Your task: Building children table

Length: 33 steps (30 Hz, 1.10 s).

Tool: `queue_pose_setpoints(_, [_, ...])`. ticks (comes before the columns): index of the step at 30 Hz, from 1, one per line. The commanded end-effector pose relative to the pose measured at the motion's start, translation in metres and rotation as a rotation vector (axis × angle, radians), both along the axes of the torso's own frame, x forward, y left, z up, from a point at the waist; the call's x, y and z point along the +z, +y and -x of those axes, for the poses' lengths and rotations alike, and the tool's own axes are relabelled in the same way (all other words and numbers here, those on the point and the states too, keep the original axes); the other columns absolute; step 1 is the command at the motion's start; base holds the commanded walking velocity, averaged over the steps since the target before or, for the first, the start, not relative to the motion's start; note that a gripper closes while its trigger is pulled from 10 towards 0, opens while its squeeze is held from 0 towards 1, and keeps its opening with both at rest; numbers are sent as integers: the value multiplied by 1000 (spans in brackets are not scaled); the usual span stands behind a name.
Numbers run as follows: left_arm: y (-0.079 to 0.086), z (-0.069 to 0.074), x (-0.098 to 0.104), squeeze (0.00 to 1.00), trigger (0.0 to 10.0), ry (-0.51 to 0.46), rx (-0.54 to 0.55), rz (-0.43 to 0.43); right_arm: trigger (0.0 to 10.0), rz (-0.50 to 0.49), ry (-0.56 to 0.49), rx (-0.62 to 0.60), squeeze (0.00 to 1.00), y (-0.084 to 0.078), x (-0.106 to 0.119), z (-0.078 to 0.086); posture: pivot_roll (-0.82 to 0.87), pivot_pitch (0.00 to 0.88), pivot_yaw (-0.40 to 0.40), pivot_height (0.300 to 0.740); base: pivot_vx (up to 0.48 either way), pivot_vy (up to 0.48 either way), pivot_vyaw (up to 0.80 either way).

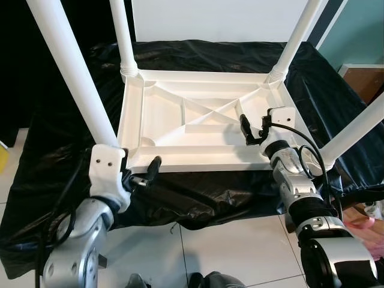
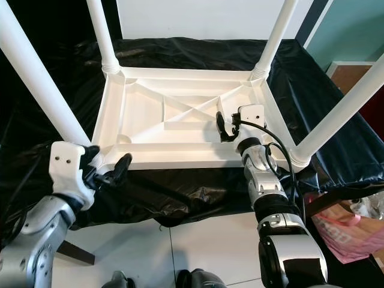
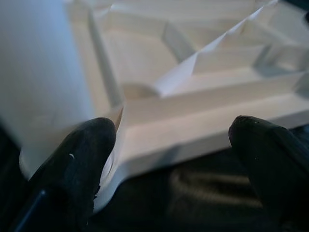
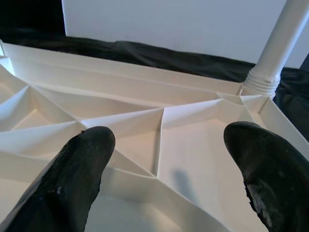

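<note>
Tabletop of white plastic lies upside down on a black sheet, ribbed underside facing up, with 4 white legs rising from its corners. Left gripper sits at the near left corner, fingers spread, 1 finger beside the leg's base. Right gripper hovers over the near right edge, fingers apart and holding nothing.

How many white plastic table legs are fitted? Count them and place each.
4, one per corner of the upturned white plastic tabletop: far left, far right, near left, near right.
</note>
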State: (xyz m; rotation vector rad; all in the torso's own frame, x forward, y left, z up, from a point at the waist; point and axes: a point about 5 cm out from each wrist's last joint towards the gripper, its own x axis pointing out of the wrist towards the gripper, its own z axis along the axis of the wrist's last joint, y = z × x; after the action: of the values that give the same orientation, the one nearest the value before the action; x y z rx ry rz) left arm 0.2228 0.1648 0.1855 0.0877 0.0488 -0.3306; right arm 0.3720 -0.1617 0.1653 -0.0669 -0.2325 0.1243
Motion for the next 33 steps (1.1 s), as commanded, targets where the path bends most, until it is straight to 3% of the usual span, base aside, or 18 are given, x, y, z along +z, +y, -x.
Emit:
queue_pose_setpoints(1, [2, 3, 1, 0, 10000, 4, 46, -19, 10000, 0, 0, -9, 0, -3, 0, -1, 95, 149, -145, 740, 0, 0, 0])
queue_pose_setpoints(8, [15, 12, 4, 0, 10000, 37, 103, -40, 10000, -3, 1, -8, 0, -2, -1, -1, 112, 154, -151, 740, 0, 0, 0])
queue_pose_setpoints(9, [26, 13, 6, 0, 10000, 49, 169, -46, 10000, -5, 0, -4, 0, 0, -1, -2, 119, 153, -148, 740, 0, 0, 0])
queue_pose_setpoints(13, [35, 13, 10, 0, 10000, 51, 215, -57, 10000, -10, -2, -1, 0, 2, -1, -2, 124, 151, -144, 740, 0, 0, 0])
queue_pose_setpoints(14, [48, 13, 15, 0, 10000, 43, 297, -56, 10000, -15, -3, 3, 0, 5, -2, -2, 127, 151, -139, 740, 0, 0, 0])
queue_pose_setpoints(18, [60, 17, 18, 0, 10000, 58, 363, -60, 10000, -19, -6, 7, 0, 7, -3, -1, 126, 153, -133, 740, 0, 0, 0])
queue_pose_setpoints(21, [83, 17, 21, 0, 10000, 72, 487, -89, 10000, -31, -7, 10, 0, 11, -7, 1, 124, 155, -116, 740, 0, 0, 0])
queue_pose_setpoints(22, [83, 17, 21, 0, 10000, 72, 487, -89, 10000, -31, -7, 10, 0, 11, -7, 1, 124, 155, -116, 740, 0, 0, 0])
queue_pose_setpoints(23, [104, 16, 24, 0, 10000, 66, 612, -103, 10000, -30, -9, 24, 0, 18, -10, 5, 116, 155, -101, 740, 0, 0, 0])
queue_pose_setpoints(24, [114, 15, 24, 0, 10000, 62, 678, -104, 10000, -28, -12, 33, 0, 21, -12, 7, 114, 155, -99, 740, 0, 0, 0])
queue_pose_setpoints(25, [114, 15, 24, 0, 10000, 62, 678, -104, 10000, -28, -12, 33, 0, 21, -12, 7, 114, 155, -99, 740, 0, 0, 0])
queue_pose_setpoints(27, [137, 13, 27, 0, 10000, 29, 810, -96, 10000, -16, -8, 57, 0, 32, -19, 14, 106, 153, -88, 740, 0, 0, 0])
queue_pose_setpoints(28, [137, 13, 27, 0, 10000, 29, 810, -96, 10000, -16, -8, 57, 0, 32, -19, 14, 106, 153, -88, 740, 0, 0, 0])
queue_pose_setpoints(31, [161, 0, 39, 0, 10000, -53, 898, -96, 10000, -26, 17, 61, 0, 42, -33, 30, 80, 145, -79, 740, 0, 0, 0])
queue_pose_setpoints(33, [165, -7, 43, 0, 10000, -73, 894, -114, 10000, -31, 24, 57, 0, 44, -38, 35, 66, 135, -73, 740, 0, 0, 0])
